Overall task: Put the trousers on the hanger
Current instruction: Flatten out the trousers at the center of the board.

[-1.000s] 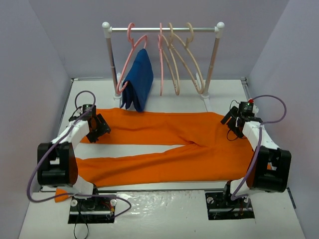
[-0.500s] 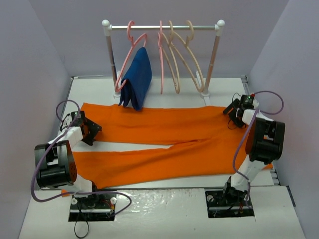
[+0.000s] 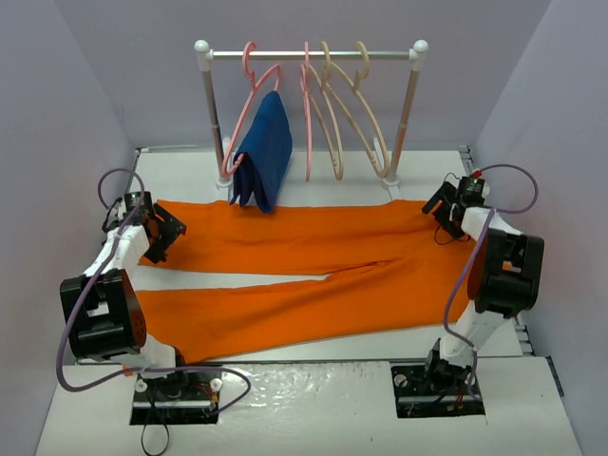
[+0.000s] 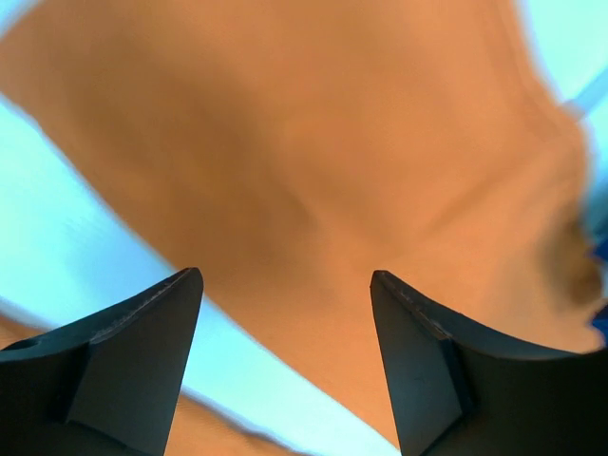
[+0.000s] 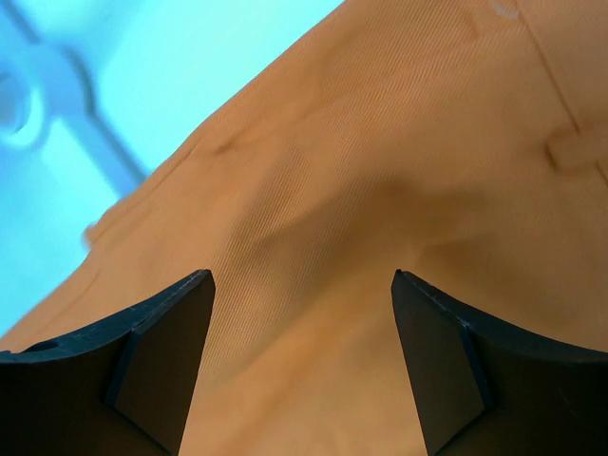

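Observation:
The orange trousers (image 3: pixel 313 271) lie spread flat on the white table, waist to the right and both legs running left. My left gripper (image 3: pixel 160 243) is open and empty, just above the end of the far leg. In the left wrist view its jaws (image 4: pixel 285 290) stand wide apart over the leg's edge (image 4: pixel 313 142). My right gripper (image 3: pixel 444 220) is open and empty over the far right waist corner. In the right wrist view it (image 5: pixel 302 285) is held over the cloth (image 5: pixel 380 171). The cream-beige hanger (image 3: pixel 366 109) hangs on the rail behind.
A small clothes rack (image 3: pixel 408 114) stands at the back, its foot also in the right wrist view (image 5: pixel 57 85). A pink hanger carries a dark blue garment (image 3: pixel 264 152). Another pink hanger (image 3: pixel 308 114) and a second beige hanger (image 3: pixel 332 119) hang beside it. Grey walls close in both sides.

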